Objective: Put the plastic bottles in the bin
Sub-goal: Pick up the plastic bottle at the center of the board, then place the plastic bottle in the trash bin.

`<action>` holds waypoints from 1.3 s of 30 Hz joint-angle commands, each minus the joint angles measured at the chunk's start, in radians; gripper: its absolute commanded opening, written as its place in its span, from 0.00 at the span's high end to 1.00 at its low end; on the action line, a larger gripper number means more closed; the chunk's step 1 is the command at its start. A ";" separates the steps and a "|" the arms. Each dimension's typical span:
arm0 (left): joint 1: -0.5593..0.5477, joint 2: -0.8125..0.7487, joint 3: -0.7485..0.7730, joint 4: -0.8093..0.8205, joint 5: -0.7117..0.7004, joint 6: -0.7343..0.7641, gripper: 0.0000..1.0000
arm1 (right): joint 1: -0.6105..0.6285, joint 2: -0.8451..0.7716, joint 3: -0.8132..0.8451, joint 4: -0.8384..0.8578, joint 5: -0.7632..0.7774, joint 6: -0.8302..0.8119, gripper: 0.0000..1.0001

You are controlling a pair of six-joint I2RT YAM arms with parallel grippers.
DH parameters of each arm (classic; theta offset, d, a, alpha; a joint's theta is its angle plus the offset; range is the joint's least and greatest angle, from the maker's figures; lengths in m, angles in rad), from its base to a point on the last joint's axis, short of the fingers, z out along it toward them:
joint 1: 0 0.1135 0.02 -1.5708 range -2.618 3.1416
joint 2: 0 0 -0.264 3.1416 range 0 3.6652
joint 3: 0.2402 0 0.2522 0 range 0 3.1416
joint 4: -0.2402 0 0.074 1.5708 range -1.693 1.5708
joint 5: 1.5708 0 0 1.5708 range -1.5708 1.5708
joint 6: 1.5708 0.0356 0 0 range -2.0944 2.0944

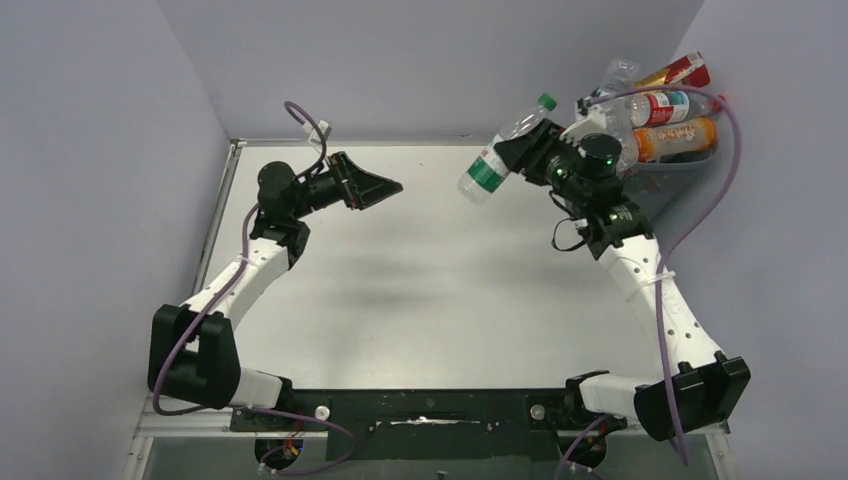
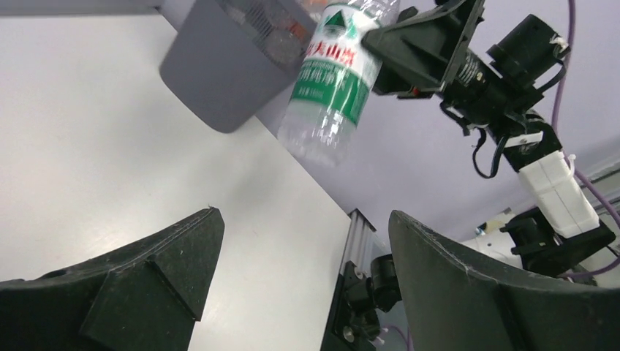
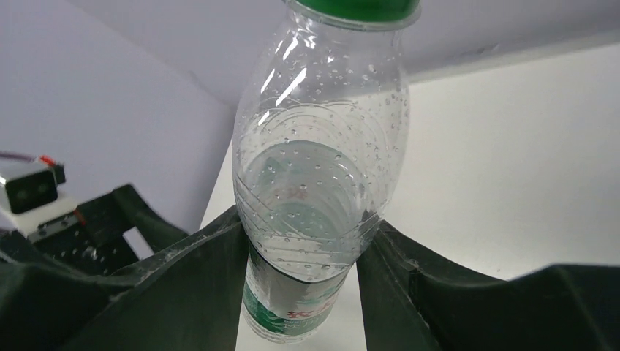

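Right pincer [image 1: 522,148]: clenched on the green-labelled bottle [image 1: 487,170] around its clear upper body, held up off the table [image 1: 430,280].
Bottle axis: slanted across the jaws. The green cap [image 1: 547,101] sticks out high on the bin [image 2: 212,80] side, and the base hangs lower on the opposite side.
Left pincer [image 1: 385,187]: released, empty, facing the base, well apart.
Behind right pincer: bin holding other bottles [image 1: 672,105].

Lettering on the bottle [image 2: 333,80]
Red Chinese characters are being shown on its green label [image 2: 330,93], too blurred to be read surely.
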 commanded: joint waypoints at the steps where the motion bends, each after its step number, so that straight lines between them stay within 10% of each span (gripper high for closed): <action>1: 0.043 -0.079 -0.013 -0.075 0.010 0.054 0.16 | -0.097 -0.007 0.189 -0.002 0.104 -0.094 0.60; 21: 0.060 -0.096 -0.141 0.031 0.053 0.018 0.15 | -0.648 0.283 0.524 0.198 0.001 0.050 0.54; 39: -0.009 0.069 -0.026 0.062 0.040 0.006 0.15 | -0.794 0.530 0.576 0.467 -0.226 0.301 0.40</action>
